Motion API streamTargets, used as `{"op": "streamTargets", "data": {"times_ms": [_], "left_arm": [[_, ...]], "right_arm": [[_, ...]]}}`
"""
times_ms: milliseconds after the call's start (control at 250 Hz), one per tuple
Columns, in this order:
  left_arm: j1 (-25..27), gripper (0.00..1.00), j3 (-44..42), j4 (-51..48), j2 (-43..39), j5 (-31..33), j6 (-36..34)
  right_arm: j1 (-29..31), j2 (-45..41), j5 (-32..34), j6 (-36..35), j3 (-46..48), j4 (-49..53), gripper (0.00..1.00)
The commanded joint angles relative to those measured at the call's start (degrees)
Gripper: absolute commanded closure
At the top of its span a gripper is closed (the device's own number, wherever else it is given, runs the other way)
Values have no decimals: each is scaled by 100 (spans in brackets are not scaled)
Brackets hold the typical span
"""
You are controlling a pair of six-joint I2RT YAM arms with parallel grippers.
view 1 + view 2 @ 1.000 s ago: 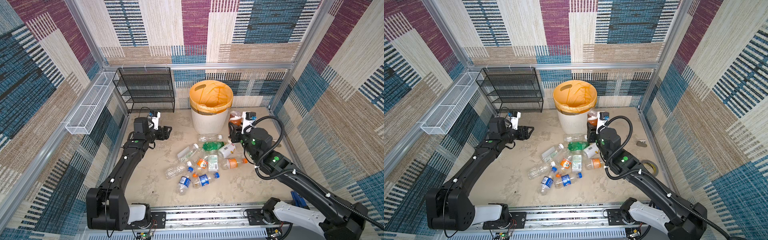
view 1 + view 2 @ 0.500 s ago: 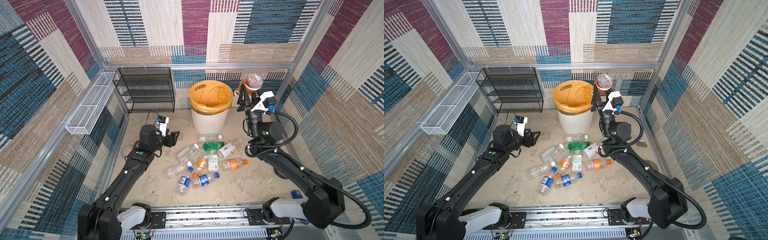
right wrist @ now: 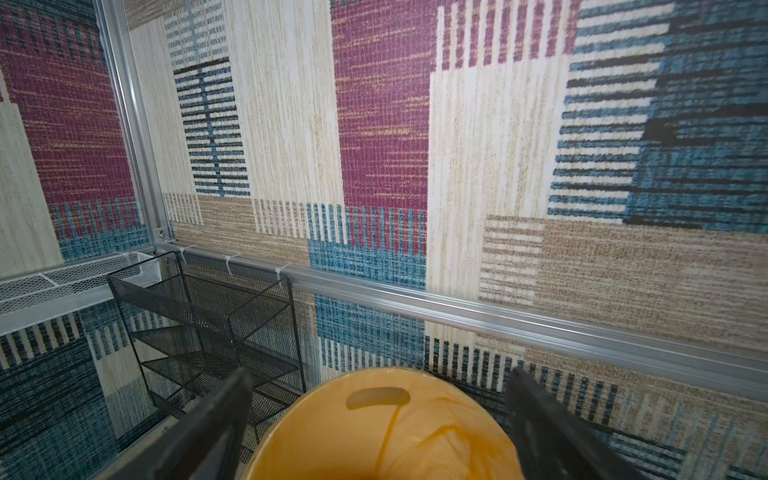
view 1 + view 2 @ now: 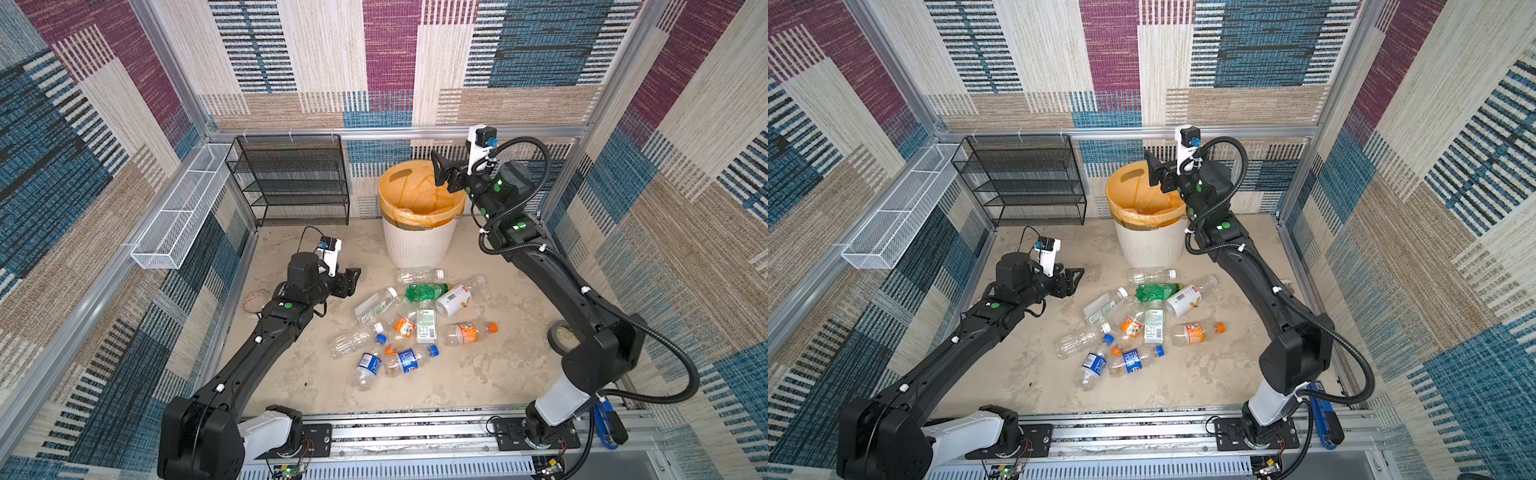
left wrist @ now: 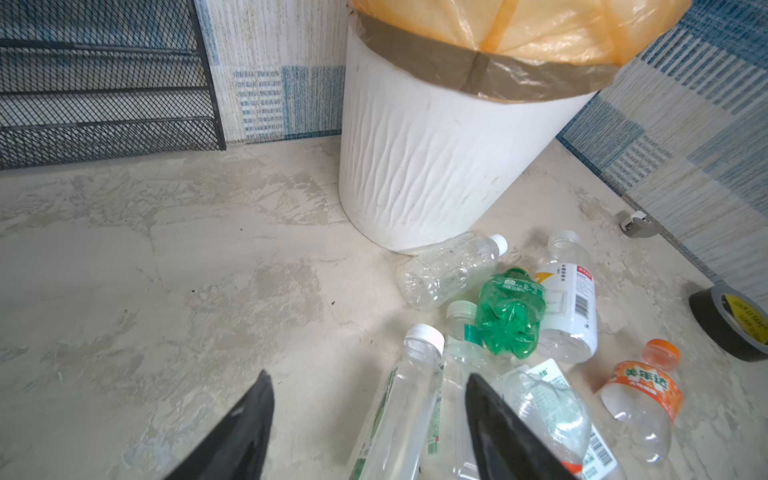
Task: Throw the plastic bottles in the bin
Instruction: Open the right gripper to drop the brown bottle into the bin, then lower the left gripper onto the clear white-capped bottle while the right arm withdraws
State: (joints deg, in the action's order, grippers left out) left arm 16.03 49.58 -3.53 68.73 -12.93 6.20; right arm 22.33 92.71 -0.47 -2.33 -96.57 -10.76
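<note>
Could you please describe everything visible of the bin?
The bin is a round white plastic bucket with wavy ribbed walls, lined with an orange-yellow bag folded over its rim. It stands upright on the floor by the back wall. The open right tool hangs over its mouth; a clear bottle lies at its base.

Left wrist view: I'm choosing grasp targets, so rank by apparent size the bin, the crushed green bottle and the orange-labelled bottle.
1. bin, by far
2. orange-labelled bottle
3. crushed green bottle, looking only somewhat smaller than the orange-labelled one
</note>
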Motion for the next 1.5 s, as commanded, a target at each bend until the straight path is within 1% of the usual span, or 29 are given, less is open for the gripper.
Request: {"op": "streamTargets", "data": {"times_ms": [0, 116, 224, 320, 364, 408, 476, 632, 824, 936, 1020, 1272, 1496], "left_arm": [[48, 25, 136, -227, 81, -242, -173], [92, 24, 315, -656, 263, -402, -429], [128, 23, 570, -1119, 533, -647, -690], [195, 22, 797, -1481, 822, -711, -930], [232, 20, 899, -1632, 948, -703, -1034], [281, 16, 963, -1725, 1062, -693, -1133], [345, 13, 1021, -1806, 1204, -685, -1263], [503, 12, 1080, -1904, 1436, -566, -1507], [546, 12, 1274, -2124, 1837, -366, -1765], [568, 14, 1357, -2210, 2049, -79, -1789], [596, 15, 1387, -2233, 2182, -2, -1821], [901, 17, 1559, -2412, 2613, 574, -2009], [956, 23, 1794, -2534, 2972, 919, -2026]], "right_arm": [[-124, -477, 346, 4, 453, -165, 5], [-545, -1098, 418, 611, 1533, -281, 4], [-983, -1504, 407, 1196, 2505, -16, 4], [-1304, -1820, 354, 1656, 3371, 167, 4], [-1415, -1957, 329, 1780, 3701, 233, 4], [-1504, -2096, 333, 1878, 4000, 297, 4], [-1603, -2219, 328, 1939, 4307, 416, 4], [-1808, -2405, 228, 1995, 4603, 775, 4], [-1925, -2385, 5, 2071, 4776, 634, 4], [-1925, -2311, -108, 2110, 4777, 525, 4], [-1925, -2285, -170, 2118, 4812, 407, 4], [-1925, -2222, -250, 2128, 4925, 268, 5], [-1925, -2279, -208, 2118, 5023, 228, 5]]}}
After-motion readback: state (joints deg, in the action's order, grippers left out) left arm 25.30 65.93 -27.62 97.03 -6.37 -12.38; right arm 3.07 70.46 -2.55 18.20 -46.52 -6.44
